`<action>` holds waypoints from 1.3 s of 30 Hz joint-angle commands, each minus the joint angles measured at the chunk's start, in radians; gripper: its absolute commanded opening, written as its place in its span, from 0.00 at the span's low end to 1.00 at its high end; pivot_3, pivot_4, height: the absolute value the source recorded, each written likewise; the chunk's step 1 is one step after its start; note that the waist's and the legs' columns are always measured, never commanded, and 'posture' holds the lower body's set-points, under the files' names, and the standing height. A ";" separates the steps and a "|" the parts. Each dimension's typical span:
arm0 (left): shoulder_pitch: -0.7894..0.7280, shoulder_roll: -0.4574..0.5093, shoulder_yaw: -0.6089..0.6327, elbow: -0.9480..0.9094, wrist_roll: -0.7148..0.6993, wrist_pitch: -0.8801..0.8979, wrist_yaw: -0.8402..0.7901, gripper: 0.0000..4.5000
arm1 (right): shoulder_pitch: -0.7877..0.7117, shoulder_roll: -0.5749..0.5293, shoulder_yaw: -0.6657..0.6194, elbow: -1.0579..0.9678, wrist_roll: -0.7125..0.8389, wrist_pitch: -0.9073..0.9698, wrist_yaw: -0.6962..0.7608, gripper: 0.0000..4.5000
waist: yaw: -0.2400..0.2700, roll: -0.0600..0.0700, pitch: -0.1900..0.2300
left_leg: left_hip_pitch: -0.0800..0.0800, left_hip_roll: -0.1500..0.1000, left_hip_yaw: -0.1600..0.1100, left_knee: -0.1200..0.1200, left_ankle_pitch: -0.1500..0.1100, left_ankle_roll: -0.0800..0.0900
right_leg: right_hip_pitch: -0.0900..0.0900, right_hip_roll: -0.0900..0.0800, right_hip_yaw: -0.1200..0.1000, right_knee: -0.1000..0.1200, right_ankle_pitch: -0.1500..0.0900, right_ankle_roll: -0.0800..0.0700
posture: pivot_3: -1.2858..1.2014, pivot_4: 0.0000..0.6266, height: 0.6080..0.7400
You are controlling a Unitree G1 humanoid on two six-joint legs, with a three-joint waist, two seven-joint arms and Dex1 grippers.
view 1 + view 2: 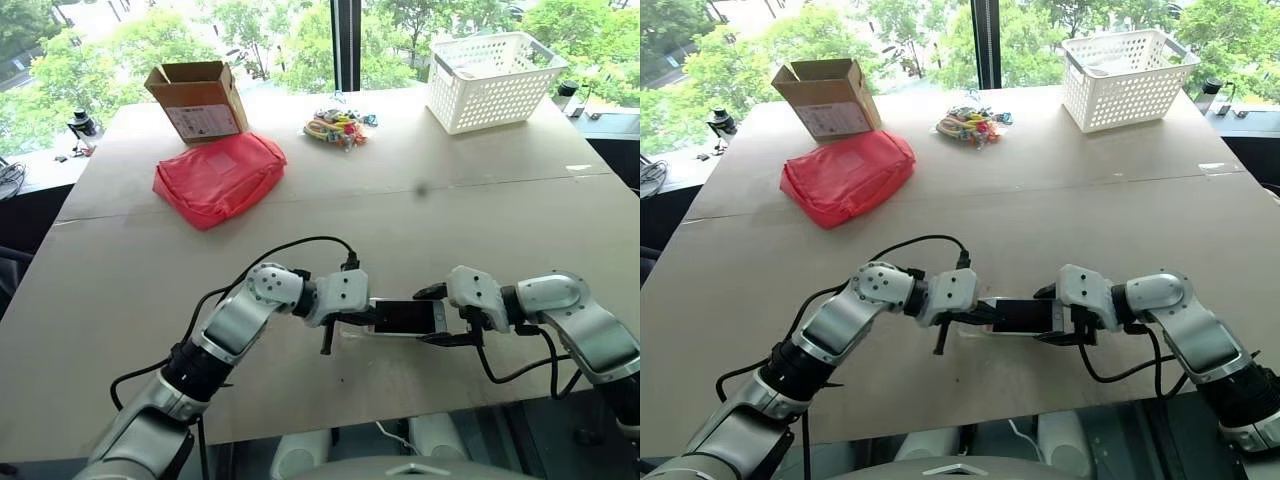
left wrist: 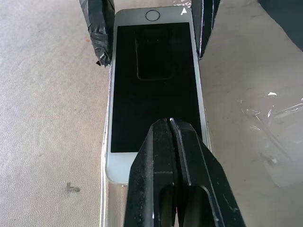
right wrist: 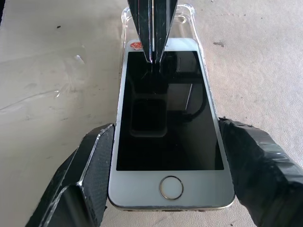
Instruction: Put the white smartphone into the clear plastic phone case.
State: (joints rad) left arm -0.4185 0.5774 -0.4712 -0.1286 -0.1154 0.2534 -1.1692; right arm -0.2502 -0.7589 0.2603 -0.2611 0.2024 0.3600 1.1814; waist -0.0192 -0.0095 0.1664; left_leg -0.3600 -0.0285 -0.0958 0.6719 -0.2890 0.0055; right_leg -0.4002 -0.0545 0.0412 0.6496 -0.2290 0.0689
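White smartphone (image 3: 169,137): screen up, near the table's (image 1: 300,230) front edge, lying over the clear plastic phone case (image 3: 185,19), whose rim juts past the phone's far end. Right gripper (image 3: 165,175): jaws spread wide, one finger on each long side of the phone at its home-button end. Left gripper (image 2: 175,156): fingers pressed together, tips on the screen at the opposite end. Far side of table: red pouch (image 1: 220,176), cardboard box (image 1: 198,98), white basket (image 1: 492,78), small colourful items (image 1: 340,126).
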 commanded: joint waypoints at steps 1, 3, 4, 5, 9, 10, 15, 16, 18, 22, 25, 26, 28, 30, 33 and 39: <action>0.032 0.019 -0.033 0.038 0.054 -0.003 0.001 0.00 | -0.034 0.018 -0.001 -0.024 0.014 0.029 -0.018 0.89 | -0.002 0.000 0.000 | 0.000 0.000 0.000 0.000 0.000 0.000 | 0.000 0.000 0.000 0.000 0.000 0.000 | 0.52 0.24 1.00; 0.035 0.025 -0.036 0.050 0.064 -0.018 -0.002 0.00 | -0.039 0.021 -0.015 -0.029 0.030 0.040 -0.016 1.00 | 0.001 0.000 0.000 | 0.000 0.000 -0.001 0.000 0.000 0.000 | 0.000 0.000 0.000 0.000 0.000 0.000 | 0.52 0.24 1.00; 0.036 0.026 -0.037 0.054 0.066 -0.021 -0.003 0.00 | -0.039 0.022 -0.028 -0.034 0.040 0.050 -0.019 1.00 | 0.002 0.000 0.000 | 0.000 0.000 -0.001 0.000 0.000 0.000 | 0.000 0.000 0.000 0.000 0.000 0.000 | 0.52 0.24 1.00; 0.036 0.028 -0.038 0.058 0.070 -0.025 -0.004 0.00 | -0.037 0.020 -0.044 -0.044 0.052 0.060 -0.026 1.00 | 0.003 0.000 0.000 | 0.000 0.000 -0.002 0.000 0.000 0.000 | 0.000 0.000 0.000 0.000 0.000 0.000 | 0.52 0.24 1.00; 0.037 0.035 -0.037 0.074 0.083 -0.041 -0.001 0.00 | -0.007 -0.011 -0.158 -0.120 0.157 0.178 -0.056 1.00 | 0.006 0.000 0.000 | -0.002 0.000 -0.003 0.000 0.000 0.000 | 0.000 0.000 0.000 -0.002 0.000 0.000 | 0.52 0.24 1.00; 0.038 0.038 -0.034 0.077 0.083 -0.044 -0.001 0.00 | 0.009 -0.034 -0.196 -0.144 0.199 0.224 -0.048 1.00 | 0.007 0.000 0.000 | -0.002 0.000 -0.003 0.000 0.000 0.000 | 0.000 -0.001 0.000 -0.002 0.000 0.000 | 0.52 0.24 1.00; 0.038 0.033 0.014 0.063 0.055 -0.077 0.021 0.00 | 0.125 -0.151 -0.311 -0.159 0.232 0.220 -0.011 1.00 | 0.011 0.000 -0.001 | -0.003 -0.001 -0.004 -0.002 0.000 0.000 | 0.000 -0.001 -0.002 -0.005 0.000 0.000 | 0.52 0.24 1.00; 0.026 0.028 0.039 0.034 0.035 -0.074 0.027 0.00 | 0.146 -0.166 -0.305 -0.138 0.198 0.159 -0.006 1.00 | 0.009 0.000 0.000 | -0.003 -0.001 -0.004 -0.002 0.000 0.000 | 0.000 -0.002 -0.002 -0.005 0.000 0.000 | 0.52 0.24 1.00; -0.017 0.008 0.116 -0.050 -0.038 0.003 0.057 0.00 | 0.176 -0.180 -0.289 -0.097 0.160 0.082 0.007 1.00 | 0.005 0.000 0.000 | -0.003 0.000 -0.002 -0.002 0.000 0.000 | 0.000 -0.001 -0.001 -0.006 0.000 0.000 | 0.52 0.24 1.00; -0.046 0.068 0.192 -0.145 -0.078 0.105 0.052 0.00 | 0.186 -0.158 -0.259 -0.072 0.148 0.032 0.006 0.74 | 0.002 -0.002 0.002 | -0.004 0.000 0.000 -0.002 0.000 0.000 | -0.001 0.000 -0.002 -0.005 0.000 0.001 | 0.52 0.24 1.00; -0.013 0.182 0.193 -0.161 -0.034 0.095 0.005 0.00 | 0.186 -0.144 -0.235 -0.066 0.135 0.017 0.000 0.40 | -0.007 -0.001 0.002 | -0.002 0.002 0.000 -0.003 0.000 0.000 | -0.001 0.000 0.000 -0.005 0.000 0.000 | 0.52 0.24 1.00; 0.001 0.222 0.183 -0.152 -0.007 0.076 -0.006 0.00 | 0.185 -0.141 -0.227 -0.062 0.130 0.009 0.001 0.31 | -0.009 -0.001 0.002 | -0.002 0.002 0.000 -0.004 0.000 0.000 | -0.001 0.000 0.000 -0.005 0.000 0.000 | 0.52 0.24 1.00; 0.032 0.266 0.177 -0.140 0.011 0.073 -0.019 0.00 | 0.179 -0.134 -0.214 -0.053 0.125 0.000 0.001 0.10 | -0.008 -0.001 0.003 | -0.005 0.002 0.000 -0.004 0.000 0.000 | -0.004 0.000 0.000 -0.005 0.000 0.000 | 0.52 0.24 1.00; 0.065 0.287 0.174 -0.159 -0.005 0.107 -0.035 0.00 | 0.174 -0.129 -0.202 -0.046 0.120 -0.006 0.001 0.00 | -0.005 -0.001 0.003 | -0.006 0.002 0.000 -0.004 0.000 0.000 | -0.004 0.000 0.000 -0.006 0.000 0.000 | 0.52 0.24 1.00; 0.095 0.273 0.157 -0.189 -0.016 0.131 -0.034 0.00 | 0.180 -0.133 -0.190 -0.046 0.113 -0.016 0.005 0.00 | 0.006 -0.001 0.004 | -0.007 0.003 0.000 -0.004 0.000 0.000 | -0.004 -0.001 0.000 -0.006 0.000 0.000 | 0.52 0.24 1.00; 0.089 0.227 0.138 -0.195 -0.019 0.167 -0.023 0.00 | 0.188 -0.128 -0.186 -0.072 0.123 -0.006 -0.005 0.00 | 0.007 -0.002 0.004 | -0.008 0.003 0.003 -0.003 0.000 0.000 | -0.004 0.000 -0.001 -0.006 0.000 0.000 | 0.52 0.24 1.00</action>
State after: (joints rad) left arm -0.3145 0.8125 -0.3281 -0.2942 -0.1219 0.4111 -1.1954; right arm -0.0593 -0.8898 0.0790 -0.2977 0.3158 0.3594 1.1788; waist -0.0123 -0.0112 0.1704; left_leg -0.3676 -0.0259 -0.0930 0.6687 -0.2893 0.0056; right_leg -0.4044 -0.0548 0.0397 0.6431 -0.2291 0.0690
